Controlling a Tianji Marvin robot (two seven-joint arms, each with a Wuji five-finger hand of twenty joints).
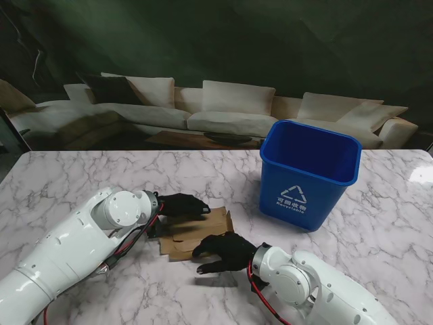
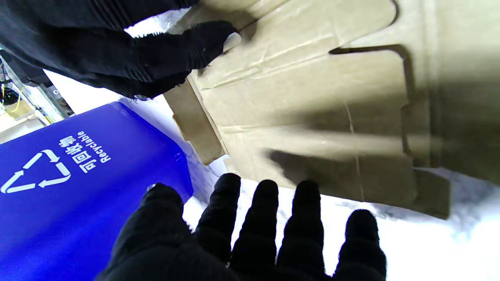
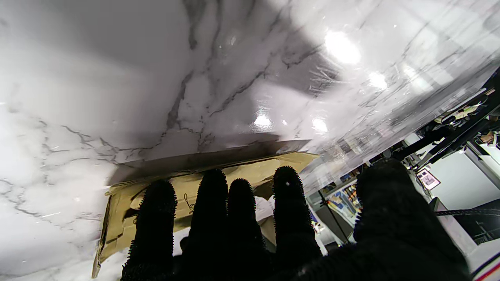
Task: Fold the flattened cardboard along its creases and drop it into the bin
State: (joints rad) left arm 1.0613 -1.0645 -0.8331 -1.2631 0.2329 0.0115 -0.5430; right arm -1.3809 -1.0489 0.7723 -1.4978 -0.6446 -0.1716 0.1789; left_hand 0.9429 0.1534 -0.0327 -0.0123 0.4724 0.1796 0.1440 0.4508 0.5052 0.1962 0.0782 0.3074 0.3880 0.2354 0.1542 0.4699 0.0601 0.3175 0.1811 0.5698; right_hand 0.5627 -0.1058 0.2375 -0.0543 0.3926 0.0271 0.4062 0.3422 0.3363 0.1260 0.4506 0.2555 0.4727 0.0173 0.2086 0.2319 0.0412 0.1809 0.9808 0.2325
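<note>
While flat, cardboard (image 1: 196, 233) lies between both hands' fingers (image 1: 201, 252).

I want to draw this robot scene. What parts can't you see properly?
- Inside of the blue bin: stand view, its front wall hides the bottom.
- Cardboard: stand view, the left hand and right hand cover its edges.
- Right hand's fingertip contact: right wrist view, fingers block it.

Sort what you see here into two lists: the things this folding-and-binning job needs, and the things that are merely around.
Belongs to the job:
- flattened cardboard
- blue bin
- left hand
- right hand

Merely around:
- marble table
- sofa behind the table
</note>
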